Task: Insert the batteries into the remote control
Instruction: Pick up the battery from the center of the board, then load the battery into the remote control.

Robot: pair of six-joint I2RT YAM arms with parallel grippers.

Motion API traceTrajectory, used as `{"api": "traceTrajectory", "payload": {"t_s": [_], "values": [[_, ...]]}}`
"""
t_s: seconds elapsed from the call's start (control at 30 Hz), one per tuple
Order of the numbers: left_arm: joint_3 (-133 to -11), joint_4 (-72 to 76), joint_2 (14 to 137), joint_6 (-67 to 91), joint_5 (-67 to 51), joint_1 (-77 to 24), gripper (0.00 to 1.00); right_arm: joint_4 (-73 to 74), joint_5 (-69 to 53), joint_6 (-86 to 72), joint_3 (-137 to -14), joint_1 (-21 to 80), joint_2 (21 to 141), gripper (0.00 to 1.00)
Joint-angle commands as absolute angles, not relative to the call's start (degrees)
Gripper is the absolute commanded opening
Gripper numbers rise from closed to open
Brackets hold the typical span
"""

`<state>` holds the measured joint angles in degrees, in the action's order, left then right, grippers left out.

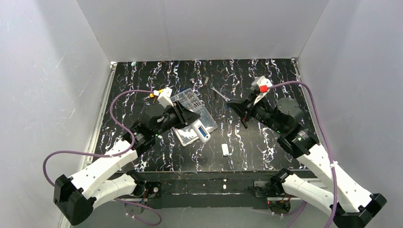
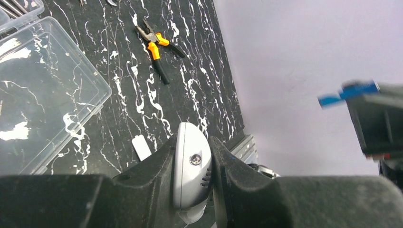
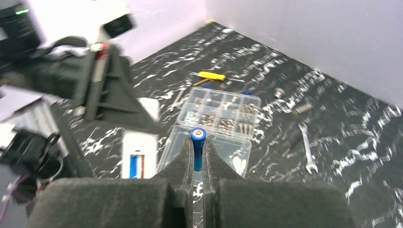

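On the left, the left gripper (image 2: 192,146) is clenching the white remote control (image 2: 190,175) by the clear box (image 2: 43,95), one battery (image 3: 136,165) sitting in its recess. Further right, the right gripper (image 3: 197,152) is pinching the second battery (image 3: 197,137) upright, off the table.

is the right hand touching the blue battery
Touching. The right wrist view shows the blue battery pinched between the right hand's two fingers, with both pressed against its sides and its top end poking above them.
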<state>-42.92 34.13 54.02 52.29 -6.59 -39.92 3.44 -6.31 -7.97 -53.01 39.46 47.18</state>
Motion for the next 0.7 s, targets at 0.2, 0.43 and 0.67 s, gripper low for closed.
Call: {"api": "traceTrajectory", "payload": {"t_s": [0.2,0.43,0.67], "values": [[-44.9,45.8,58.0,59.3,-6.7,-40.0,0.0,2.8,-32.4,-0.2,-51.8,41.4,48.7,0.01],[-45.5,46.8,59.8,62.0,-10.5,-40.0,0.0,1.4,-32.3,-0.2,-51.6,42.7,50.6,0.01],[-45.5,48.4,60.9,63.2,-12.4,-40.1,0.0,-1.7,-32.1,-0.7,-49.6,44.0,52.2,0.01]]}}
